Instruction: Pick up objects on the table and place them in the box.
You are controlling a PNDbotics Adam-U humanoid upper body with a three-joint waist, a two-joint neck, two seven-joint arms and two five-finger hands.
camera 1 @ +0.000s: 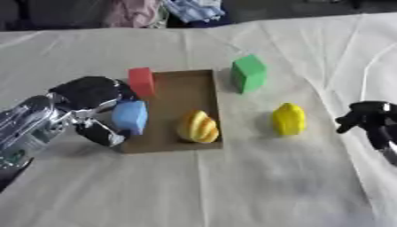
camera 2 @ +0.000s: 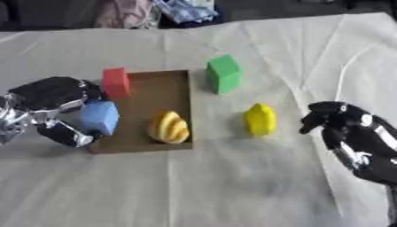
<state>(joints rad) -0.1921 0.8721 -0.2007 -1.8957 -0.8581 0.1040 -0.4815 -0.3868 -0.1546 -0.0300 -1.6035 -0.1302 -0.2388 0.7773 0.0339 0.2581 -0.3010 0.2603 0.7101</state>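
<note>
Left robot hand [camera 1: 91,104] at frame left, curled round a blue block [camera 1: 130,116] at the left edge of the flat brown box [camera 1: 180,95]. Right robot hand [camera 2: 335,116] at right, fingers curled, holding nothing. Yellow ridged object [camera 1: 198,127] in box; red block [camera 1: 141,81] at its upper-left corner; green block [camera 1: 249,73] and yellow object [camera 1: 288,119] on the desk [camera 1: 232,186].

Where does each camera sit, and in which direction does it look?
Left eye view: in the head, looking down at the brown box; the left hand holds a blue block.
Right eye view: beside it, same direction; the right hand shows more fully here.
Both share the box, the green block, the red block and two yellow objects.
</note>
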